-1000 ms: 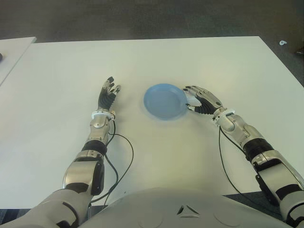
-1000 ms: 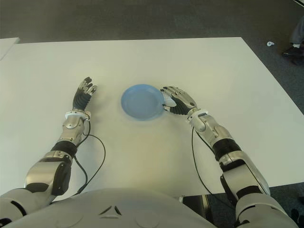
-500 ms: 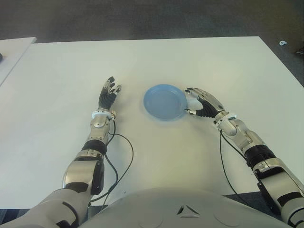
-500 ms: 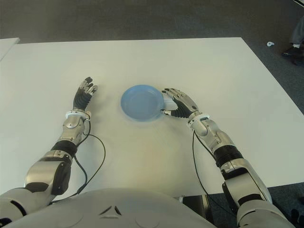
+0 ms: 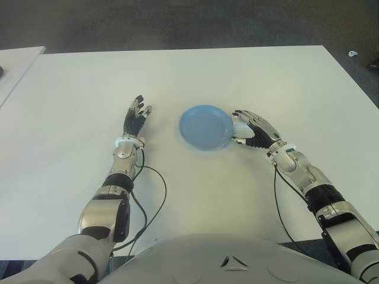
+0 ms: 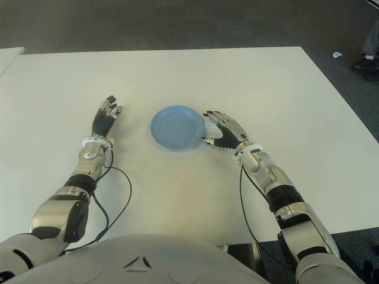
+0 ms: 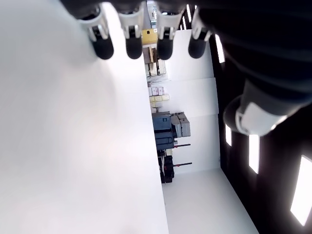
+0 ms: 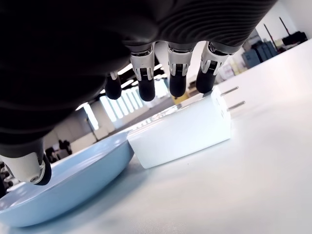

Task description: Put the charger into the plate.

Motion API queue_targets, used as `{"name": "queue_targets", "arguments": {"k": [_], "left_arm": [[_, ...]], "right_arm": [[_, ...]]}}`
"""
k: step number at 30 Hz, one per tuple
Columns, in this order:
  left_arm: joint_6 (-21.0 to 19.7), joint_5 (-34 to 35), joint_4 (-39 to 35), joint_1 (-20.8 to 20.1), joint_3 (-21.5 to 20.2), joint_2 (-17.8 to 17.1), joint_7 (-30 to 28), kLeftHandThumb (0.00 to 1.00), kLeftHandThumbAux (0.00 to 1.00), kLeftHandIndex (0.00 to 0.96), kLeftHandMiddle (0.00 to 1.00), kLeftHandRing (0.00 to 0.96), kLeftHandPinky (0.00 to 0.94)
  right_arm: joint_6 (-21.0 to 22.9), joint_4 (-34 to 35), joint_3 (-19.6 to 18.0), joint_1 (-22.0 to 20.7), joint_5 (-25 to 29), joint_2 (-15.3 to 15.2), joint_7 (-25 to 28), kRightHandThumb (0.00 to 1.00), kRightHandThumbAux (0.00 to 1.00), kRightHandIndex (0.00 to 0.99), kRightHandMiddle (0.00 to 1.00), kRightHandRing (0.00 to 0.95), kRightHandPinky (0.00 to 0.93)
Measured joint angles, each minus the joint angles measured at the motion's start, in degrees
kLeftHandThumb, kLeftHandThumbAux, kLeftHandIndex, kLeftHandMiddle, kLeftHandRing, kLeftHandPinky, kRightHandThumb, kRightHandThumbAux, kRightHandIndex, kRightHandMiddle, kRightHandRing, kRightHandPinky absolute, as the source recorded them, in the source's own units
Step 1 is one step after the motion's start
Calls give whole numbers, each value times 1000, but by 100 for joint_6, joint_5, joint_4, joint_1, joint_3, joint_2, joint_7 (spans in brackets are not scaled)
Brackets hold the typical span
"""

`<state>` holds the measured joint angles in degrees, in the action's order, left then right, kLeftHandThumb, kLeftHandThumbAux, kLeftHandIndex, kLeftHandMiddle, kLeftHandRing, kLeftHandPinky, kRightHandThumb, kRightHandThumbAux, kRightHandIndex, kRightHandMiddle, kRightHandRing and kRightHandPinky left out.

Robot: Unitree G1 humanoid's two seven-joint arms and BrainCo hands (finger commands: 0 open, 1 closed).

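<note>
charger point(image 8: 181, 131) on table beside plate point(image 5: 204, 126) | right hand point(image 5: 256, 129) fingers spread above it | left hand point(image 5: 134, 119) fingers apart | no readable writing

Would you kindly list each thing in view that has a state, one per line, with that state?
charger: lying on the table beside the plate, one end against its rim, prongs pointing away from it, not in the plate.
plate: upright on the table, nothing in it.
right robot hand: over the charger, fingers open, not gripping it.
left robot hand: left of the plate, fingers extended, holding nothing.
</note>
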<state>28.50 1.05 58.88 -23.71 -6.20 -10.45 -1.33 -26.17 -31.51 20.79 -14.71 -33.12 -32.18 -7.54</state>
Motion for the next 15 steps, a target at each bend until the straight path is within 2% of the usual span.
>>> {"name": "queue_targets", "arguments": {"k": [15], "left_arm": [[-49,-1,-2,-20,21,0,1,0,516,0,49,24,8]], "right_arm": [[82,234,-111,170,126,12,95,0,442,0,0,34,11]]}}
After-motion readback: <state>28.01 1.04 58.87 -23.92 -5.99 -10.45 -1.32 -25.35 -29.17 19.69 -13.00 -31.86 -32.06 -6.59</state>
